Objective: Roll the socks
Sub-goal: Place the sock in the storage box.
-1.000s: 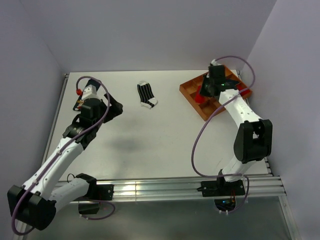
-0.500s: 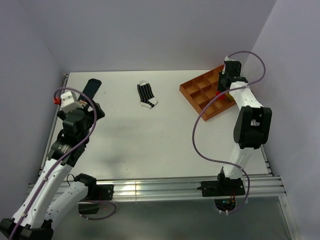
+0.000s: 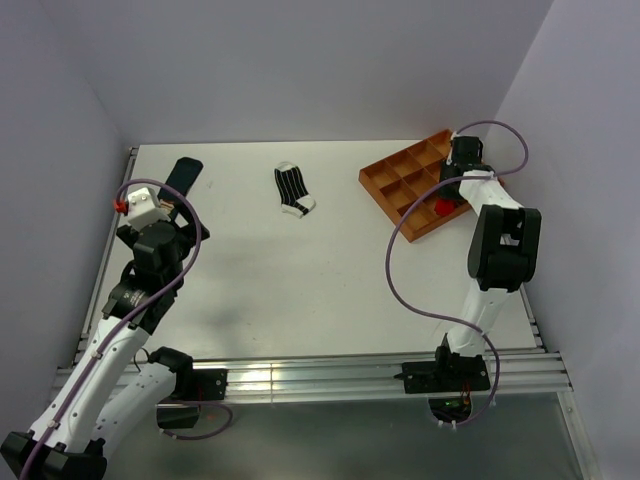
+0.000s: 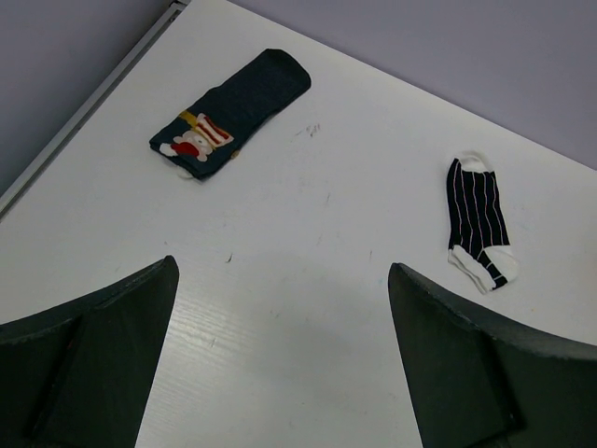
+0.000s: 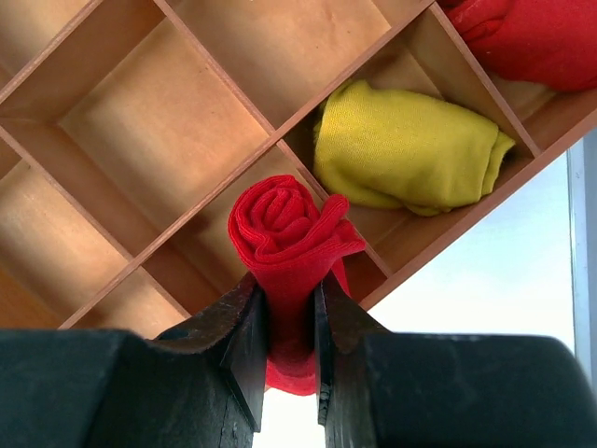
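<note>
My right gripper is shut on a rolled red sock, held over a near compartment of the wooden tray. From above, the red sock shows at the tray's right side, under the right gripper. A dark navy sock with a patterned cuff lies flat at the table's far left. The black-and-white striped sock lies flat at the middle back. My left gripper hangs open above bare table, short of both flat socks.
In the tray, a yellow rolled bundle fills the compartment just beyond the red sock, and another red bundle lies in the cell past it. The table's metal rail runs close by the left arm. Walls stand close on three sides.
The left arm has swung back to the left, and the navy sock now lies uncovered at the far left. The right gripper carried the red roll from the tray's middle to its right side.
</note>
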`<state>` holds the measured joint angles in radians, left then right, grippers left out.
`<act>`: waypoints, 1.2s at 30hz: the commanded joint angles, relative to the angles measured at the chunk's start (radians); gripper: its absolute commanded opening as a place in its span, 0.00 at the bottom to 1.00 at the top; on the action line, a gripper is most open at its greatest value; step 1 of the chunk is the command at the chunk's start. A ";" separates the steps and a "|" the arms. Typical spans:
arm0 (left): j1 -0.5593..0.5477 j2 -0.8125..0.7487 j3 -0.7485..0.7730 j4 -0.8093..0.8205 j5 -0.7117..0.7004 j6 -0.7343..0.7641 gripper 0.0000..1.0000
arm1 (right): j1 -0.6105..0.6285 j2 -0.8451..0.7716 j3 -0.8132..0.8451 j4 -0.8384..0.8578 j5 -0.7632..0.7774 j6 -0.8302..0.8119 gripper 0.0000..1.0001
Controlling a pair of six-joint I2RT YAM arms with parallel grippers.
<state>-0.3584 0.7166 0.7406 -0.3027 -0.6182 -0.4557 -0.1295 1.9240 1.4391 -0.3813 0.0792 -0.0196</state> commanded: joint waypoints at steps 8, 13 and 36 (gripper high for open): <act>0.004 0.001 -0.006 0.036 -0.008 0.023 1.00 | -0.015 0.116 0.099 -0.087 -0.075 0.076 0.00; 0.003 0.007 -0.009 0.036 0.002 0.025 0.99 | -0.018 0.203 0.204 -0.214 -0.030 0.125 0.00; 0.004 0.080 0.003 0.019 0.024 0.022 1.00 | -0.032 0.362 0.411 -0.458 -0.029 0.178 0.00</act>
<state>-0.3584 0.7876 0.7395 -0.2977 -0.6125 -0.4519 -0.1471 2.2364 1.8359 -0.7658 0.0280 0.1394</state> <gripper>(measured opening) 0.995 0.261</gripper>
